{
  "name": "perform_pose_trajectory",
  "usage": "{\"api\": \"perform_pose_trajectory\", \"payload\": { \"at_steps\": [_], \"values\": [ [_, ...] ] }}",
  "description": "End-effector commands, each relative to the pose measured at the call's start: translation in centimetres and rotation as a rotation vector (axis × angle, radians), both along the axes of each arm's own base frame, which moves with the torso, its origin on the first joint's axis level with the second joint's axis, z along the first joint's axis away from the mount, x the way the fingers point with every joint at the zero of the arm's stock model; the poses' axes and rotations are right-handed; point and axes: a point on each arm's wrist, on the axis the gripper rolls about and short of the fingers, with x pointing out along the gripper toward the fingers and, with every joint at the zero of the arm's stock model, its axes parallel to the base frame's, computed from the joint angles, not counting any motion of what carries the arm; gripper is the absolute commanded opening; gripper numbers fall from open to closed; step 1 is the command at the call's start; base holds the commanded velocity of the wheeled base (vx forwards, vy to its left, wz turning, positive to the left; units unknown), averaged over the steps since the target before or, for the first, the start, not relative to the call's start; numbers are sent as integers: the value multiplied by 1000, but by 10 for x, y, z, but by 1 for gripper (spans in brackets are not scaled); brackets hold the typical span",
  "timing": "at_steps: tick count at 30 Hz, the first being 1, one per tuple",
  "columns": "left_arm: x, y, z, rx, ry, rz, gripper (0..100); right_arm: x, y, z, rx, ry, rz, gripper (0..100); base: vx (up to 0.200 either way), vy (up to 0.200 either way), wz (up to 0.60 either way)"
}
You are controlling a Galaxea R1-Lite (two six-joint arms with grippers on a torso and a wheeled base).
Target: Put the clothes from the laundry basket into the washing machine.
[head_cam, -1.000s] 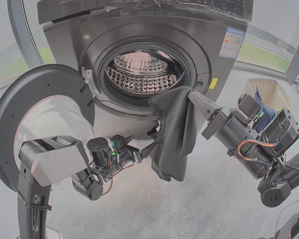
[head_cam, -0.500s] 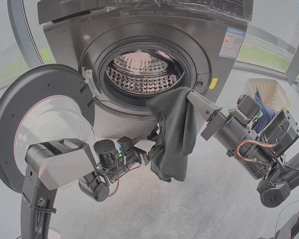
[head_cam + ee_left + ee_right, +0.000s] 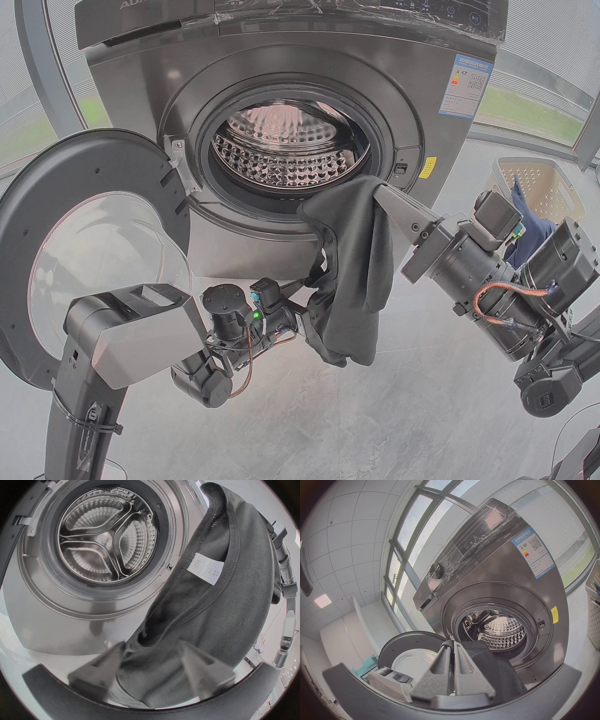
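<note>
One dark grey shirt (image 3: 353, 262) hangs before the one washing machine's (image 3: 281, 62) open drum, its top clamped in the right pincer (image 3: 379, 187). The left pincer (image 3: 153, 650) gapes wide around its lower folds. One blue garment (image 3: 534, 234) sits in the single laundry basket (image 3: 547, 180).

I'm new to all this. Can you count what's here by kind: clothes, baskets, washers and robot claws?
Clothes: 2 (dark grey garment, blue garment)
Laundry basket: 1
Washing machine: 1
Grippers: 2 (left gripper, right gripper)
Total: 6
</note>
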Motion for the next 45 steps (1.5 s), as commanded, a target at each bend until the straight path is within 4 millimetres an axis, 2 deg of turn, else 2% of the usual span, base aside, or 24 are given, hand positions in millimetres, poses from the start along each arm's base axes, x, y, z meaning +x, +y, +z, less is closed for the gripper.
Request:
{"api": "perform_pose_trajectory", "payload": {
  "at_steps": [1, 7, 10, 12, 14, 15, 20, 25, 36, 41, 45],
  "values": [
    [-1, -7, 3, -9, -15, -15, 0, 0, 1, -1, -3, 3, 1, 0, 0, 0, 0],
    [2, -6, 7, -19, -28, -5, 0, 1, 0, -1, -3, 3, -1, 0, 0, 0, 0],
    [6, 3, 18, -33, -45, 21, 0, 1, -2, -3, -10, 10, -5, 0, 0, 0, 0],
    [5, 17, 37, -46, -70, 50, 0, 2, -4, -5, -14, 14, -13, 0, 0, 0, 0],
    [4, 21, 39, -44, -67, 56, 0, 3, -4, -5, -16, 16, -15, 0, 0, 0, 0],
    [-8, 33, 52, -39, -59, 68, 0, 2, -4, -6, -16, 18, -16, 0, 0, 0, 0],
    [-36, 55, 72, -23, -40, 84, 0, 3, -5, -6, -12, 22, -15, 0, 0, 0, 0],
    [-55, 60, 68, 11, 4, 76, 0, 2, -4, -6, -16, 23, -14, 0, 0, 0, 0],
    [-59, 65, 62, 34, 22, 86, 0, 2, -5, -8, -20, 28, -14, 0, 0, 0, 0],
    [-63, 63, 53, 52, 53, 73, 0, 1, -5, -6, -15, 23, -12, 0, 0, 0, 0],
    [-64, 61, 35, 82, 104, 62, 0, 0, -3, -4, -8, 17, -4, 0, 0, 0, 0]
  ]
}}
